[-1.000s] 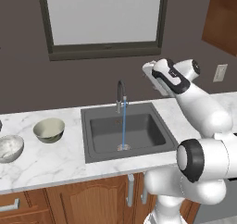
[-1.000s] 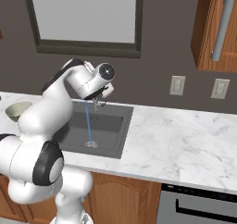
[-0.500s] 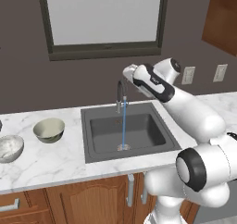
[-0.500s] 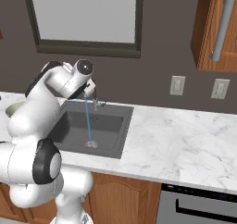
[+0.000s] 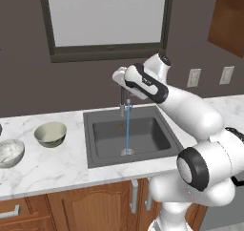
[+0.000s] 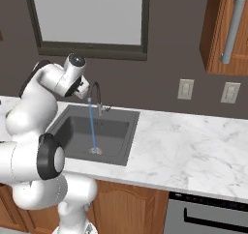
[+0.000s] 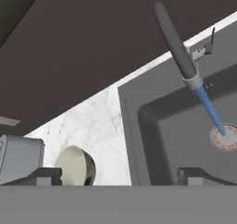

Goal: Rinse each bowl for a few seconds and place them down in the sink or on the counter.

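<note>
The olive-beige bowl (image 5: 50,133) stands upright on the counter (image 5: 57,170) left of the sink (image 5: 147,135). The whitish marbled bowl (image 5: 9,152) sits further left, near the picture's edge. Water runs from the dark faucet (image 5: 123,100) in a thin blue stream onto the drain. My gripper (image 5: 117,77) hovers high over the sink's left side, open and holding nothing. In the hand view its fingertips (image 7: 44,177) stand wide apart, with the olive-beige bowl (image 7: 76,165) low at the left and the faucet (image 7: 178,47) and sink (image 7: 176,140) at the right. The right base view shows the gripper (image 6: 83,89) beside the faucet (image 6: 97,95).
A grey cylindrical thing (image 7: 18,157) stands on the counter next to the olive-beige bowl. A window (image 5: 107,20) is on the wall behind the sink. Wide bare counter (image 6: 193,141) stretches right of the sink, with wall outlets (image 6: 184,89) and an upper cabinet (image 6: 227,30) above it.
The arm has swung left, from the right of the sink to over its left side. The gripper stayed open. Bowls and water stream are unchanged.
</note>
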Tool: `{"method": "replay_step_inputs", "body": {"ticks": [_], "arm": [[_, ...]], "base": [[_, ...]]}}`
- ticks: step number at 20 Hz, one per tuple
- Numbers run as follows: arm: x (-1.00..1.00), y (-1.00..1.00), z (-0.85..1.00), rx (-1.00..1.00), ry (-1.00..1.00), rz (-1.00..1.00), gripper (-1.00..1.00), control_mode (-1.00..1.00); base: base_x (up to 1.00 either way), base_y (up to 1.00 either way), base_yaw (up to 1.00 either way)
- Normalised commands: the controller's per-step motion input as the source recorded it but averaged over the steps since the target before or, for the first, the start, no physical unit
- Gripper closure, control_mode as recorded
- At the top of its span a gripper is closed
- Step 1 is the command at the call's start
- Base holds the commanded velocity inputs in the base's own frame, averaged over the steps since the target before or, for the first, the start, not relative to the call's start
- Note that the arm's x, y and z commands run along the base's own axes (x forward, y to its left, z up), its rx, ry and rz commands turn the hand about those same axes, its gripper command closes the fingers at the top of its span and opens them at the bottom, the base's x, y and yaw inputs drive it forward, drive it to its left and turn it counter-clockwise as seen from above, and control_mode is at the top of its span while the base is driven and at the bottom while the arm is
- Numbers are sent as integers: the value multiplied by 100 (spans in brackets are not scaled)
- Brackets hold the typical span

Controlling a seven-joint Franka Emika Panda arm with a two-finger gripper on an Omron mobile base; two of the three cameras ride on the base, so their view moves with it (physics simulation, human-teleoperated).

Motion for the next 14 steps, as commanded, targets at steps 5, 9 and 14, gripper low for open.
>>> {"method": "replay_step_inputs", "body": {"ticks": [5, 9, 14], "arm": [[0, 41, 0, -5, 11, 11, -100, -100], [-5, 50, 0, -5, 9, 10, -100, -100], [-15, 52, 0, -6, 6, 7, -100, -100]], "base": [[0, 0, 0], [0, 0, 0], [0, 0, 0]]}}
